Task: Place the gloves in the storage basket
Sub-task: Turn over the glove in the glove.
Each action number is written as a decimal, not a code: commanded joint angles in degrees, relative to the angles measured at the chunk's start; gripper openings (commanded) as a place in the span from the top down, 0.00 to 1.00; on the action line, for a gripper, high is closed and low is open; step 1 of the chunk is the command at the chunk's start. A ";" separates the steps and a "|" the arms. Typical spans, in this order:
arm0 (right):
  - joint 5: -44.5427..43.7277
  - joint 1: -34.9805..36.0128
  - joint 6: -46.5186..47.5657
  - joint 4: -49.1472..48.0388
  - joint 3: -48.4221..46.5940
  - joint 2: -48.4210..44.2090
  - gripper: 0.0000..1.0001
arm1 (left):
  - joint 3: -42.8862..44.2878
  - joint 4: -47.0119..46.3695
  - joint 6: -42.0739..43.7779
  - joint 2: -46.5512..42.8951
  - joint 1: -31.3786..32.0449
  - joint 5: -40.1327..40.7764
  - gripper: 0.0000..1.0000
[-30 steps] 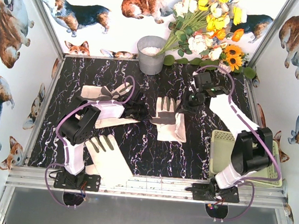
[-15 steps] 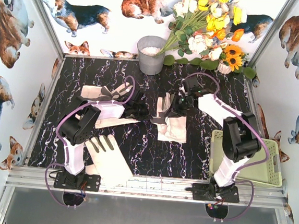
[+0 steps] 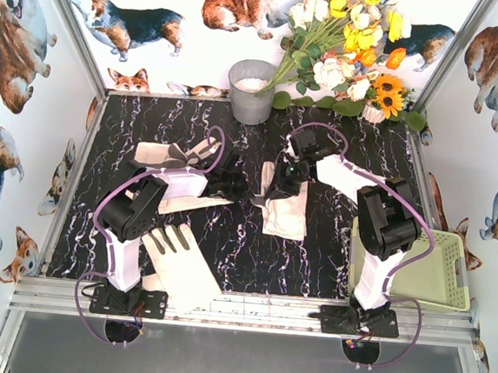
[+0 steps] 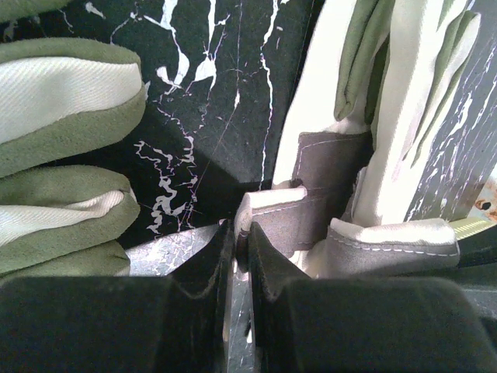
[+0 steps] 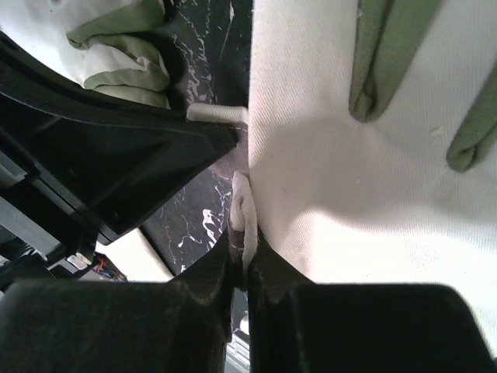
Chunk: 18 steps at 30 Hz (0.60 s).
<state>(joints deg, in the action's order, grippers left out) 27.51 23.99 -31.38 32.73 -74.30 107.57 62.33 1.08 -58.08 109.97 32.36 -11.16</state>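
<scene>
**Gloves out on the tabletop, one pinched from two sides**

From above, we saw several gloves spread over the left half and the middle of the tabletop. The storage basket sat at the right near corner, partly hidden by the right arm. We could see no glove in the part that showed. The centre glove lay mid-tabletop, well apart from the basket. The left gripper and the right gripper met at its far left edge.

In the left wrist view, the jaws were pressed together. A grey-trimmed hem of the centre glove appeared to be nipped at their very tips, which is a thin bite. Another glove's olive fingers lay to one side, apart from them.

In the right wrist view, the jaws were pressed together on a small fold of cream cloth at the glove's edge, and the left gripper's dark body was just beside them.

We judged the step in hand to be folding this glove over leftwards on the tabletop. To carry it well afterwards, one arm should let go, so the cloth is not stretched between two grips. The right arm, nearer the basket, should rise slowly and lift the dangling cuff high over the rim. It should release above the basket's middle.
</scene>
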 commanded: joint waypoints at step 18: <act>1.34 0.96 11.28 2.14 -8.52 -2.25 0.51 | -1.41 -0.47 0.17 -4.10 0.60 2.05 0.77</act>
<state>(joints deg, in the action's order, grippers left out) 29.15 25.04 -23.16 33.19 -78.76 111.57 62.26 1.43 -58.00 109.49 32.42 -10.85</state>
